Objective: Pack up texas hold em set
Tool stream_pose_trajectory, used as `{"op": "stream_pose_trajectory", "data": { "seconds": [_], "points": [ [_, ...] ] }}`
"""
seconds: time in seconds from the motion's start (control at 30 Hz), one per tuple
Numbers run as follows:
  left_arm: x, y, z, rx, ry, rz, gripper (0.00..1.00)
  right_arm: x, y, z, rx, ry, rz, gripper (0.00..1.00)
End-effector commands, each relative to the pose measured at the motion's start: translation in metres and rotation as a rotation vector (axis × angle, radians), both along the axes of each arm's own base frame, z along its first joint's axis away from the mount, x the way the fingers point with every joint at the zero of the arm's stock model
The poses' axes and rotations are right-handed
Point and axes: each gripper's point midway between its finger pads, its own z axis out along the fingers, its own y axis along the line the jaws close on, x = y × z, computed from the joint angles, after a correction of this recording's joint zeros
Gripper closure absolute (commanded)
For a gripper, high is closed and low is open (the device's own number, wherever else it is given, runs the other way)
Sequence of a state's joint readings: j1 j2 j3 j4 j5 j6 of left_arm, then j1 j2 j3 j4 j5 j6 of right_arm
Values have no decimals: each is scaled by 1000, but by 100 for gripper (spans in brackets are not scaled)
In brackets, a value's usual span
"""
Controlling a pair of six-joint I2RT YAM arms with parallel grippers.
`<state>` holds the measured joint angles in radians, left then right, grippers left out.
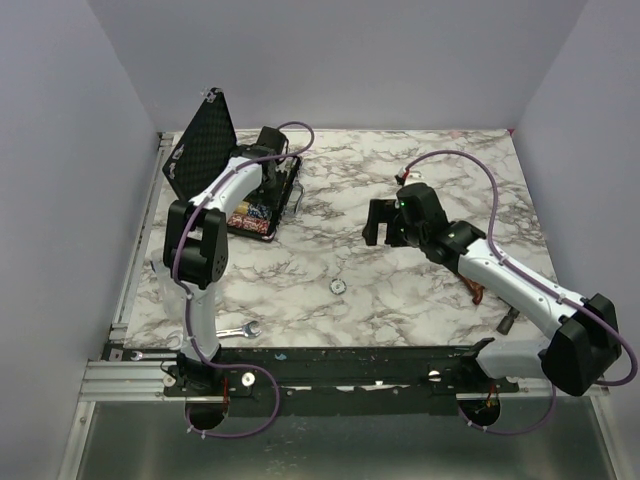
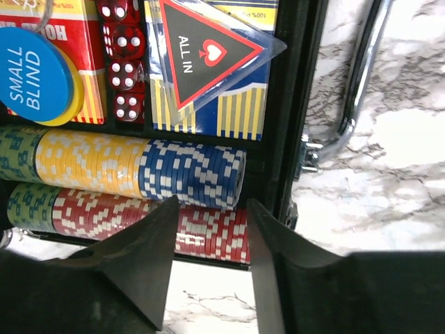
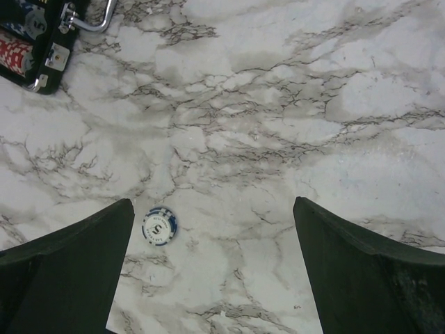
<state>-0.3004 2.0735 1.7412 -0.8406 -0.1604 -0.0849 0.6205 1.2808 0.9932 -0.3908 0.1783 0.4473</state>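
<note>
Down at the bottom of the left wrist view, the left gripper [image 2: 212,209] holds its fingers a little apart with nothing between them, poised over the red chips [image 2: 97,216] along the lower edge of the black case [image 2: 292,104]. Above them lie yellow chips [image 2: 87,160] and blue chips [image 2: 191,170], then the card box [image 2: 236,115] with the red-edged black triangle [image 2: 208,52] (it reads ALL IN) on top. The right gripper [image 3: 212,205] gapes wide and empty above the marble table [image 3: 313,104], one whitish round chip [image 3: 159,226] lying at lower left, near the finger on that side.
</note>
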Motion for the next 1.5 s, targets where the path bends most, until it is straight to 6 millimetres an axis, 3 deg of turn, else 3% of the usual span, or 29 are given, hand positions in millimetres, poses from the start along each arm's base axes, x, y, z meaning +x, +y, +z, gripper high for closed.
{"op": "stream_pose_trajectory", "data": {
  "seconds": [0.0,0.1,0.2,0.27,0.4,0.57,0.63,0.8,1.07,1.2,1.33,1.47],
  "points": [
    [-4,-11,74,-139,-140,19,52,-11,15,-11,-2,77,102,1],
    [-22,-21,110,-263,-211,32,46,-25,31,-30,12,210,174,0],
    [-52,-43,142,-462,-268,12,39,-39,45,-52,8,359,186,0],
    [-76,-56,150,-599,-280,8,30,-49,55,-63,-4,443,183,0],
    [-127,-76,145,-824,-266,-35,23,-57,66,-84,-3,584,99,0],
    [-164,-88,148,-926,-217,-141,12,-74,81,-119,-11,800,-9,2],
    [-171,-87,153,-934,-229,-157,11,-79,86,-130,-29,854,-62,4],
    [-185,-85,180,-961,-328,-224,11,-70,89,-138,-84,870,-198,5],
    [-195,-84,196,-976,-368,-265,10,-71,86,-156,-183,925,-300,7],
    [-197,-85,201,-985,-379,-276,10,-72,83,-161,-233,933,-332,13],
    [-198,-84,202,-987,-381,-280,10,-74,86,-165,-239,952,-339,32],
    [-199,-85,204,-990,-383,-285,10,-82,87,-171,-268,974,-350,34]
  ]
}}
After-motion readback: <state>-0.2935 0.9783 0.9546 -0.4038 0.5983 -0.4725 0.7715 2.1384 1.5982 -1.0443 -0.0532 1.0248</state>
